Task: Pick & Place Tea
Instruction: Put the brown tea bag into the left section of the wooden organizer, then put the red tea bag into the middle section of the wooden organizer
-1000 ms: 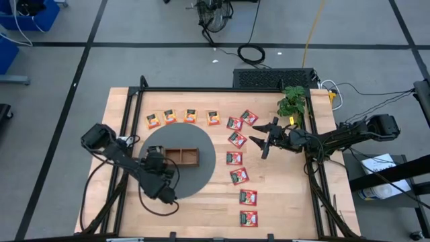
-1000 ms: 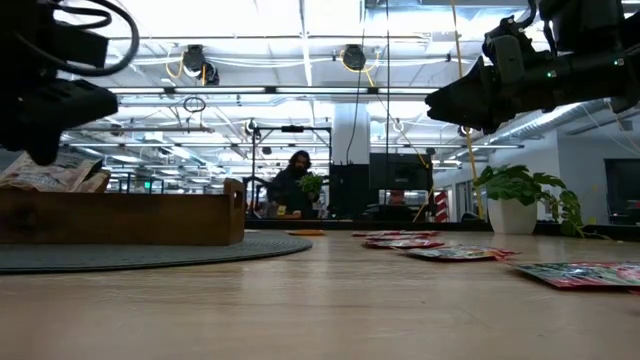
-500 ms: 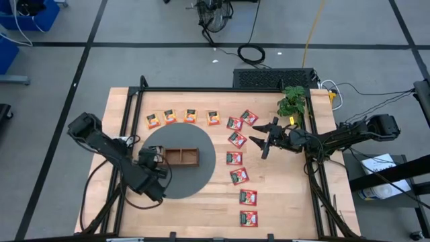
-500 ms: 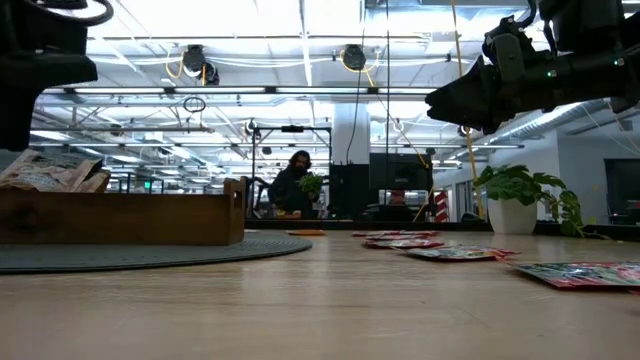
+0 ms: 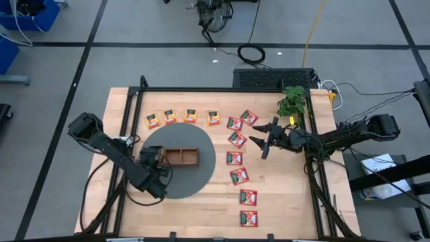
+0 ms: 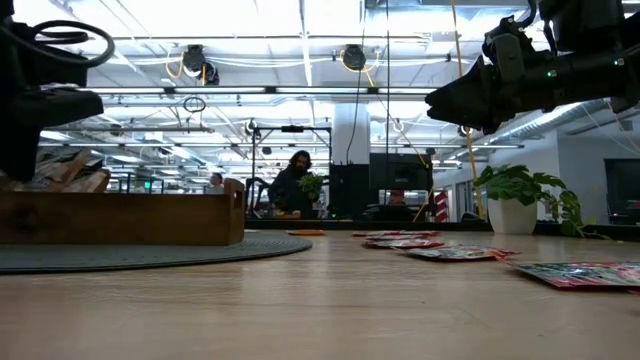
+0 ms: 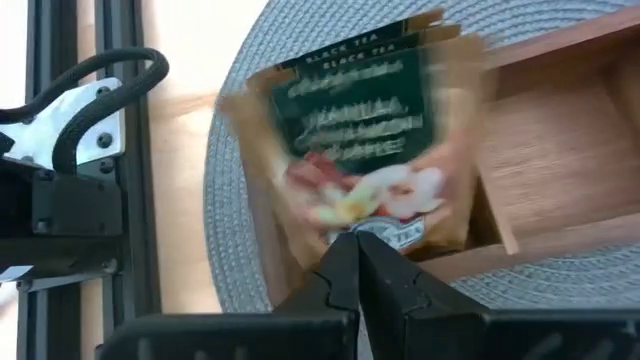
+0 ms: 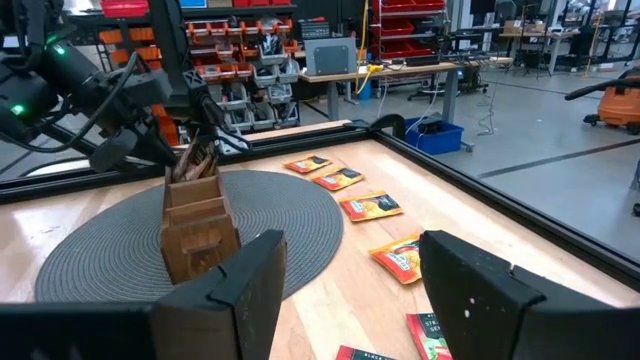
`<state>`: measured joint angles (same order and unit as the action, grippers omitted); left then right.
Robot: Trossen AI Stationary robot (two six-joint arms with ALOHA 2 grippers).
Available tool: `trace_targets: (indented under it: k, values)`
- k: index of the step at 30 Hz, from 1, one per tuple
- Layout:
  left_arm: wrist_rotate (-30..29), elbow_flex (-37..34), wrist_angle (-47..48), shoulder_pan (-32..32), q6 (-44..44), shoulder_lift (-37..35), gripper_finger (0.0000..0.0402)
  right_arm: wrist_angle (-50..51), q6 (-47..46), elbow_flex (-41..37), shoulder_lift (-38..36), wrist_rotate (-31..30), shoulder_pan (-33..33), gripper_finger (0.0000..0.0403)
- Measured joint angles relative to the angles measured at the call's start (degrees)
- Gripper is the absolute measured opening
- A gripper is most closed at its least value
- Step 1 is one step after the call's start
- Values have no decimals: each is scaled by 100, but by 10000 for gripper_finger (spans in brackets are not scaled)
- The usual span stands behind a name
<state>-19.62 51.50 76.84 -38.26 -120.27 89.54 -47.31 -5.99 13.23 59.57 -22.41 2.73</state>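
A brown wooden tray [image 5: 182,156] is seen near the middle of a round grey woven mat [image 5: 201,176] on the wooden table [image 5: 282,202], and everything else is placed from it here. The left gripper [image 5: 153,165] is held at the tray's left end, over the mat. In the left wrist view its fingers [image 7: 330,280] are pressed together on the lower edge of a tan-and-green tea packet [image 7: 365,150], which is held over the tray's end compartment; whether it touches the wood cannot be told.

A row of four orange-yellow packets [image 5: 183,117] is laid beyond the tray's far side, just off the mat. To the right of the tray, past the mat's edge, red-and-green packets [image 5: 237,158] are set out in a line running from the far side toward the near edge of the table.

The right gripper [image 5: 263,140] is held well to the right of the tray, beyond that red-and-green line and above the table. Its fingers [image 8: 485,290] are spread wide and nothing is held between them. A small potted plant [image 5: 291,102] is stood further right and back of the tray, near the table's far right corner.
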Motion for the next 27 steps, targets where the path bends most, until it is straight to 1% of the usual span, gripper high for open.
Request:
trace_targets:
  k: [4,10,14,19,24,27]
  values:
    - [-42,0,-18,0,-8,-1,3,1,8,-2,0,0,-1,212]
    - [-248,-152,-338,16,-110,0,14,2,19,-2,0,2,-1,212]
    - [-310,-244,-527,44,-116,0,4,1,19,0,0,2,-1,212]
    - [-349,-290,-654,48,-114,0,18,2,19,0,0,2,-1,212]
    - [-411,-138,-638,48,-94,0,14,0,19,-2,0,2,-1,212]
    - [-588,128,-540,48,104,0,5,0,19,0,0,2,0,212]
